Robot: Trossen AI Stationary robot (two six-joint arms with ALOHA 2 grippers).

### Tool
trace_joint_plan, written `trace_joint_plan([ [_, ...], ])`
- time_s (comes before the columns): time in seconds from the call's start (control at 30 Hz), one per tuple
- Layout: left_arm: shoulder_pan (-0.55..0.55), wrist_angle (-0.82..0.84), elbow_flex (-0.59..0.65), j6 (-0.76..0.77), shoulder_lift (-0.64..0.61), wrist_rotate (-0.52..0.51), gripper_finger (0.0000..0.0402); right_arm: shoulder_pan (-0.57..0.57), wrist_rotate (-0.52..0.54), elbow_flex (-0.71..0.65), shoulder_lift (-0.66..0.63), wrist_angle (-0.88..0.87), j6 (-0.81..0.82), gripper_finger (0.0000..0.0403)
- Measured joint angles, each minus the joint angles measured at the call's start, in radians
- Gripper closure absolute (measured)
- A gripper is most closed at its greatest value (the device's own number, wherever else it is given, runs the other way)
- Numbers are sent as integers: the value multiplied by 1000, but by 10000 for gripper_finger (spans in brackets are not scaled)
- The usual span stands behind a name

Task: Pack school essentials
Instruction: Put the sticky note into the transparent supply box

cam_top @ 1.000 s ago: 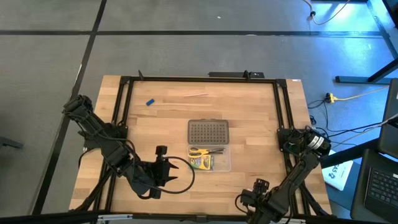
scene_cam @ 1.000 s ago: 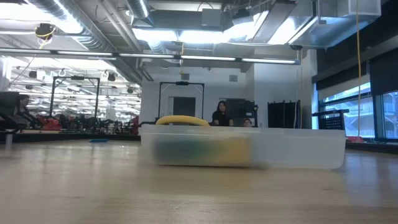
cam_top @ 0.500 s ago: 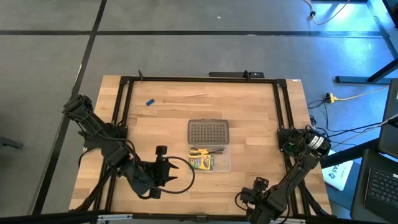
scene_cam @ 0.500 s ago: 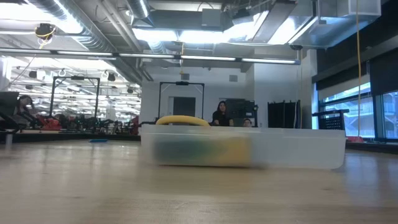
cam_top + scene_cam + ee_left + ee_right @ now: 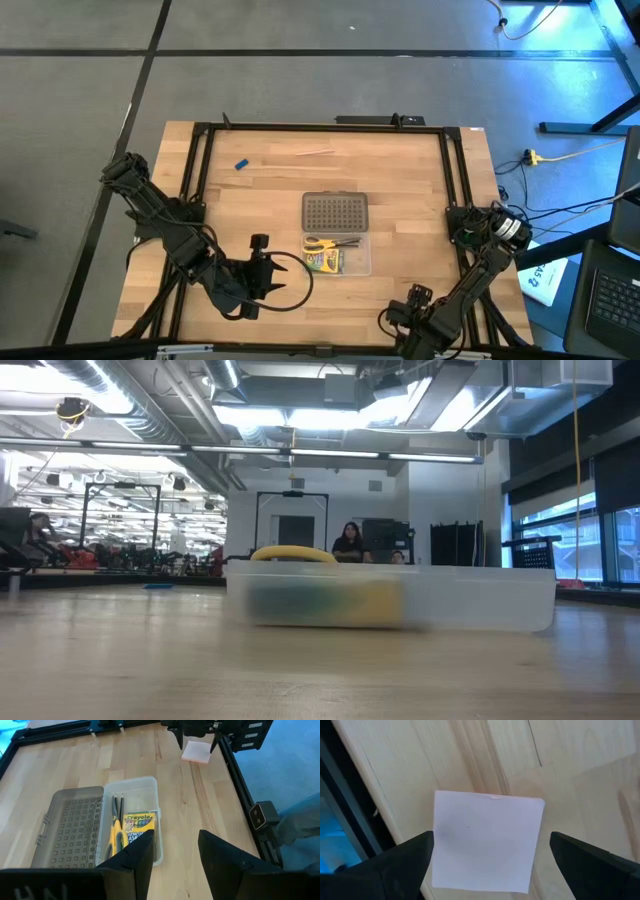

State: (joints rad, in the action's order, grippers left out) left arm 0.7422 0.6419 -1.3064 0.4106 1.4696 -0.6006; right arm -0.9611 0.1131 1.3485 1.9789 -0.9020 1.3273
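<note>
Wooden counter (image 5: 400,200) carries my clear case (image 5: 131,822) with scissors (image 5: 116,834) and crayon box (image 5: 138,827) inside. My right claw (image 5: 487,855) hangs spread wide over the pink sticky-note pad (image 5: 486,842). My left claw (image 5: 175,852) waits part-open and empty near the case.

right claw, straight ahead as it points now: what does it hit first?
Probably the sticky-note pad. The right claw is open and points down at it, fingers on either side, the pad flat on the table. How far above it is unclear.
</note>
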Motion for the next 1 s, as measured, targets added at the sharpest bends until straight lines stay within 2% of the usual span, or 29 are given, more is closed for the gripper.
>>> trace_joint_plan([
  [0.17, 0, 0, 0, 0, 0, 0, 253, 0, 2, -67, -2, 107, 22, 4],
  [1.0, 0, 0, 0, 0, 0, 0, 253, -5, 2, -76, -2, 104, 21, 4],
])
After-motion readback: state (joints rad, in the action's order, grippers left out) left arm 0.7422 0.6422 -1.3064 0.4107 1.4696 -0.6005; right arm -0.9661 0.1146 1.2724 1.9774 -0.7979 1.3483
